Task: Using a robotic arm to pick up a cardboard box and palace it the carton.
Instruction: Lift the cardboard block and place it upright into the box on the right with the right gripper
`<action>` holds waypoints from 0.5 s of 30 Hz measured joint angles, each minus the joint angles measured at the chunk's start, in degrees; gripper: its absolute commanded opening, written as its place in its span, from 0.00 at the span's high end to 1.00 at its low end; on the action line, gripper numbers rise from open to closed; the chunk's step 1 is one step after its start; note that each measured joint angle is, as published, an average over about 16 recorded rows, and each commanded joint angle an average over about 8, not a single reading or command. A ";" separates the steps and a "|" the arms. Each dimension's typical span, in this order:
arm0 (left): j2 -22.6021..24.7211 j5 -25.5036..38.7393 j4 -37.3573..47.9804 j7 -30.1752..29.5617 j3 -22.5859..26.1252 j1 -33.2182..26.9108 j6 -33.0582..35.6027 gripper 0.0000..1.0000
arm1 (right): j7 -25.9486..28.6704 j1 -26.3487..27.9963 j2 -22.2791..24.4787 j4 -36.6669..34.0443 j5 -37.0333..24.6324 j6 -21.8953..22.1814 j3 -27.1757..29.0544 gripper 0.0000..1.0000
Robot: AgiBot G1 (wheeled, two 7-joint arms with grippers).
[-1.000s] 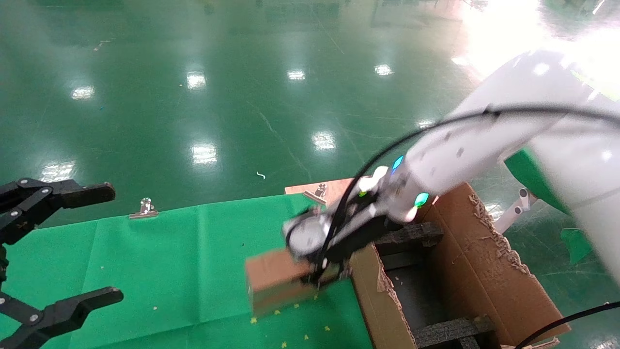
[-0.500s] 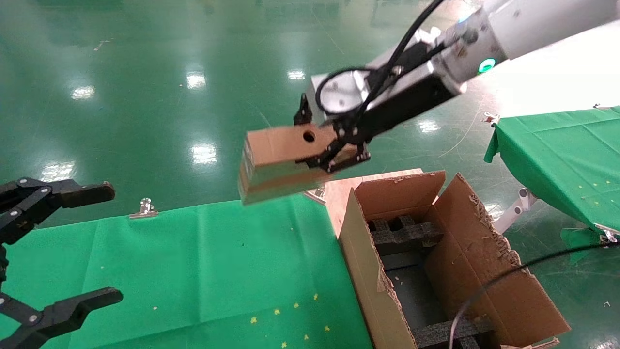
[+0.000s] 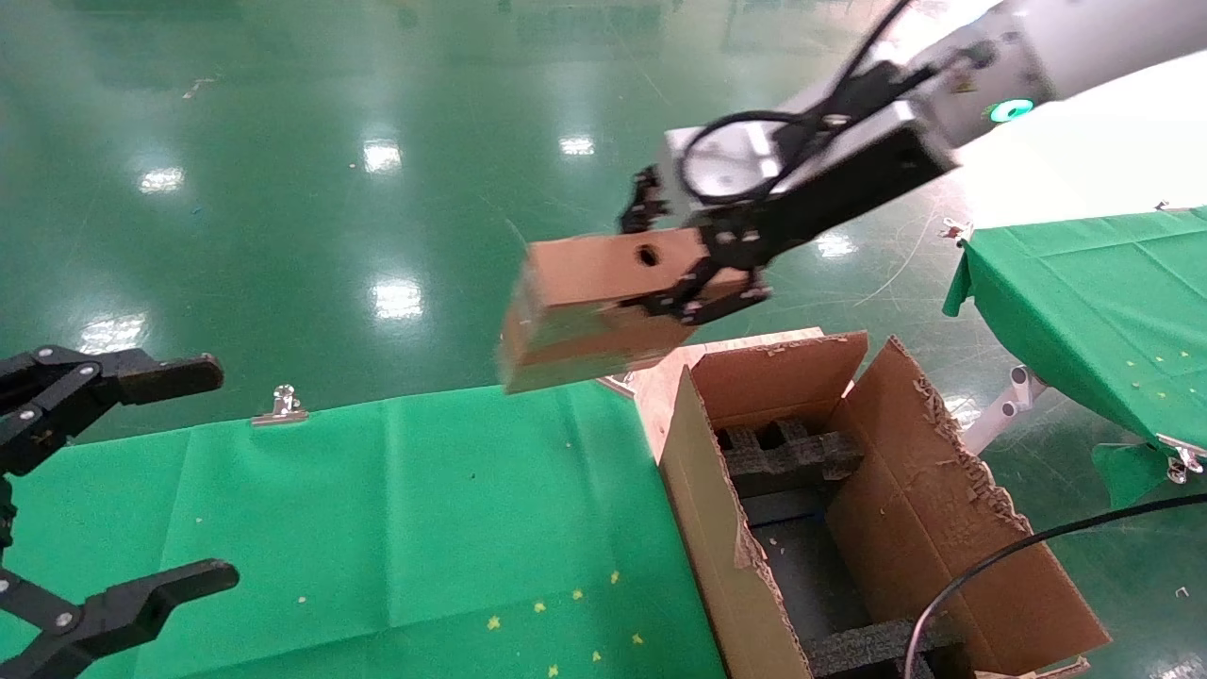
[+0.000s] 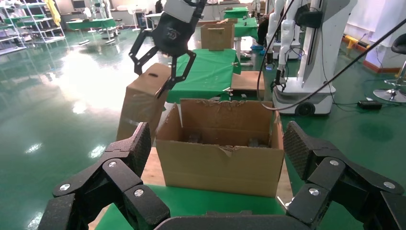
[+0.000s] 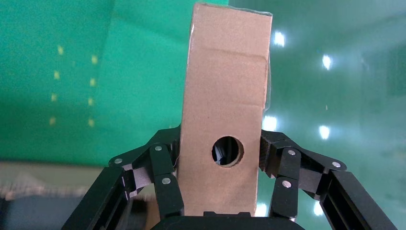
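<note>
Head view: right gripper [image 3: 702,283] clamps cardboard box [image 3: 603,306], airborne left of carton [image 3: 886,528]. Left gripper [image 3: 113,490] open, parked. Risk: box snags ragged flap on descent.

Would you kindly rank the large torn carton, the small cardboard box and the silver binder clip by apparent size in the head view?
1. Large brown corrugated carton with ragged flaps.
2. Small plain brown cardboard box, held aloft nearer the camera, so it looks larger than it is.
3. Silver metal binder clip at the cloth's edge.
</note>
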 measured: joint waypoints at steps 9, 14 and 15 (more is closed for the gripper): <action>0.00 0.00 0.00 0.00 0.00 0.00 0.00 0.00 | -4.34 3.56 5.15 -6.45 0.02 0.18 -6.95 1.00; 0.00 0.00 0.00 0.00 0.01 0.00 0.00 0.00 | -6.70 4.79 7.48 -10.77 -0.81 0.36 -10.14 1.00; 0.00 0.00 0.00 0.00 0.01 0.00 0.00 0.00 | -7.13 4.99 7.87 -11.65 -0.98 0.39 -10.67 1.00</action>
